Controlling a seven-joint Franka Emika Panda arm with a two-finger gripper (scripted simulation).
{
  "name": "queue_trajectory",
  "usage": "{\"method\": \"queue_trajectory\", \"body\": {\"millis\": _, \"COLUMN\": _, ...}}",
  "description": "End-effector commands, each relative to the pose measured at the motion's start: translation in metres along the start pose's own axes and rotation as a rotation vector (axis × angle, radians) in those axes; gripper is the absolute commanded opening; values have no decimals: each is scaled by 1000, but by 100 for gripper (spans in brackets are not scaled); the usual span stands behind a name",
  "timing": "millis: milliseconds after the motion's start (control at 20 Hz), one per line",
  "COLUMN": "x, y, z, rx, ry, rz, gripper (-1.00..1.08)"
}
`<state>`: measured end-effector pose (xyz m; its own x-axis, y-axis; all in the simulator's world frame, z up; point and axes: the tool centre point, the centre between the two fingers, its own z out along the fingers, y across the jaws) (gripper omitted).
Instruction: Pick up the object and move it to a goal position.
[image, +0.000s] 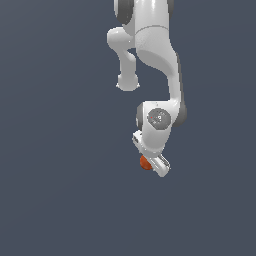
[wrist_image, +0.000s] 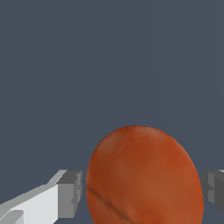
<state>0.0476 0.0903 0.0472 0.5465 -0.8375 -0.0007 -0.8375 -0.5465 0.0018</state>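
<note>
The object (image: 145, 162) is a small orange-red sphere with a mottled skin. In the exterior view it sits at the tip of the white arm, half covered by the hand. My gripper (image: 148, 164) is around it. In the wrist view the object (wrist_image: 144, 175) looks large and nearly fills the space between my gripper (wrist_image: 142, 197) fingers. One grey finger pad (wrist_image: 71, 192) sits near one side of it and the other finger (wrist_image: 213, 190) near the opposite side. The sphere's lower part is cut off by the frame edge.
Only a flat, dark grey-blue background surrounds the arm in both views. The white arm's links (image: 155, 55) hang down from the top of the exterior view.
</note>
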Motion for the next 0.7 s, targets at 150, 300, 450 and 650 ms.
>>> {"method": "queue_trajectory", "body": {"millis": 150, "x": 1, "y": -1, "z": 0, "rx": 2, "ry": 1, "rz": 0, "gripper": -100}}
{"method": "queue_trajectory", "body": {"millis": 300, "x": 1, "y": -1, "z": 0, "rx": 2, "ry": 1, "rz": 0, "gripper": -100}}
{"method": "queue_trajectory", "body": {"millis": 450, "x": 1, "y": -1, "z": 0, "rx": 2, "ry": 1, "rz": 0, "gripper": -100}}
{"method": "queue_trajectory", "body": {"millis": 650, "x": 0, "y": -1, "z": -1, "rx": 2, "ry": 0, "rz": 0, "gripper": -100}}
